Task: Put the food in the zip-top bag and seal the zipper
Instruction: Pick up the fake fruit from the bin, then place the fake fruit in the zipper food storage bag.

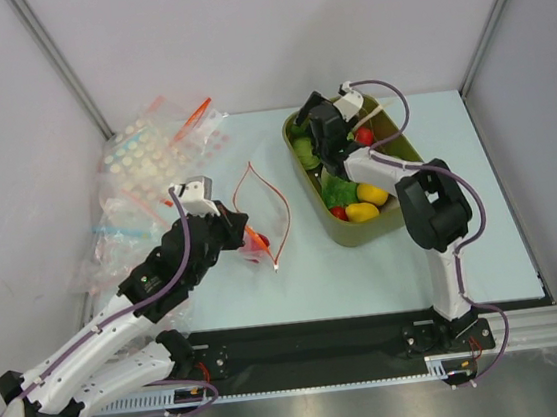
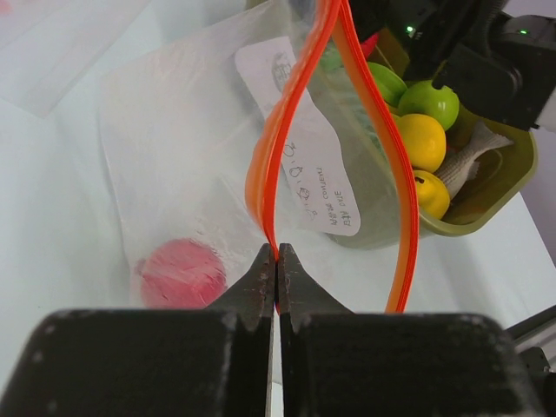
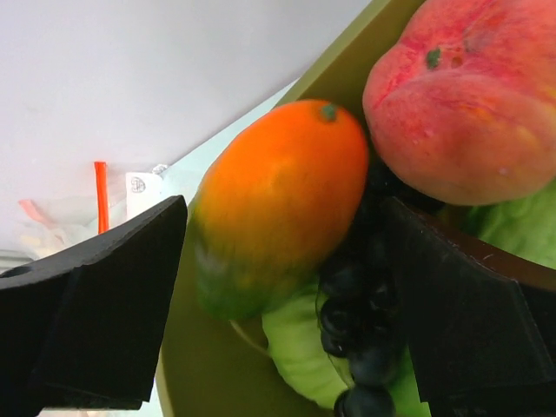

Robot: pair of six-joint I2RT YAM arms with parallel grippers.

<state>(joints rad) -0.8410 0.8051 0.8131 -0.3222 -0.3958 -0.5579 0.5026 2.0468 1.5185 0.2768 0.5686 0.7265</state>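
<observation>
Left fingers [image 2: 252,291] clamp the zipper [image 2: 271,161] partway along its left side; beyond them the zip-top bag [image 2: 174,148] gapes wide. Right fingers [image 3: 104,304] stand spread astride a mango [image 3: 278,200], hard against the tub [image 3: 195,365] wall.

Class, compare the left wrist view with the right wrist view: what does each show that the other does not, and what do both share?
Left wrist only: the left gripper, its fingers shut on the zipper of the open zip-top bag, a red food piece inside. Right wrist only: the right gripper, fingers open either side of an orange fruit, beside a peach and dark grapes. Both: the olive-green tub.
</observation>
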